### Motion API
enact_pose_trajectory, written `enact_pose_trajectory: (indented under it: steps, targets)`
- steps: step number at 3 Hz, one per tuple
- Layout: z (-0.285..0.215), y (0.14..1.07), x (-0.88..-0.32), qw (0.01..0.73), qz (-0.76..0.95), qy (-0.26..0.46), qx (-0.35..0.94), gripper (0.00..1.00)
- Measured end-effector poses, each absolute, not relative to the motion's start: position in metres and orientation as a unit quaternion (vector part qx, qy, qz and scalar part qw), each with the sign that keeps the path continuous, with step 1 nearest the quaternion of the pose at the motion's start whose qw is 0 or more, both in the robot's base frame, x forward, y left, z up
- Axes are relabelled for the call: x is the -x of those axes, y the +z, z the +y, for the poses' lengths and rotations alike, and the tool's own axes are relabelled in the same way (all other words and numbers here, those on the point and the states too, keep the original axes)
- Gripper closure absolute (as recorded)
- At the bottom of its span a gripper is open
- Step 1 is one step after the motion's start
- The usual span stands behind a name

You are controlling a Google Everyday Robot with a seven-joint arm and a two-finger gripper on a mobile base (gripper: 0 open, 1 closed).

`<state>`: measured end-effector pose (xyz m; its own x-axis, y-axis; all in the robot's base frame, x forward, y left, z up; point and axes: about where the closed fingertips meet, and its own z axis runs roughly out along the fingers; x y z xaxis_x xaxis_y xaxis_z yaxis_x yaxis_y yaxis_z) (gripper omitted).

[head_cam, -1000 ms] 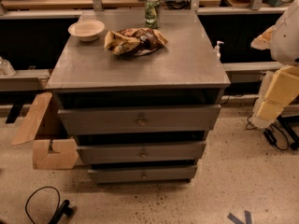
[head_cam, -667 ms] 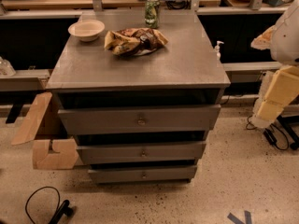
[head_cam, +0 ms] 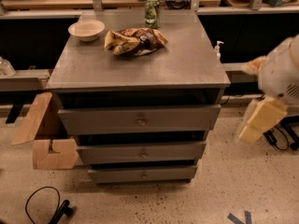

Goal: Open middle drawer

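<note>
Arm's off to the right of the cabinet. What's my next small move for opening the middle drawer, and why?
Probably swing the end effector left and slightly lower, toward the small knob on the middle drawer. It hangs to the right of the cabinet, apart from every drawer front, and the knob is untouched, so the approach comes before any grasp.

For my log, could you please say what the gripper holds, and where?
Nothing: the gripper hangs right of the grey cabinet, apart from the shallow grey middle drawer.
</note>
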<state>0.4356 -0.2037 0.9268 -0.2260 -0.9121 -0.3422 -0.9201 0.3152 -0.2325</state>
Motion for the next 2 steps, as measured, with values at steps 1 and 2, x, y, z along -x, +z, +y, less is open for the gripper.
enact_pose_trajectory:
  steps: [1, 2]
  targets:
    - [-0.182, 0.849, -0.432, 0.218, 0.783, 0.045, 0.581, 0.00]
    - [-0.152, 0.783, -0.443, 0.222, 0.768, 0.046, 0.599, 0.00]
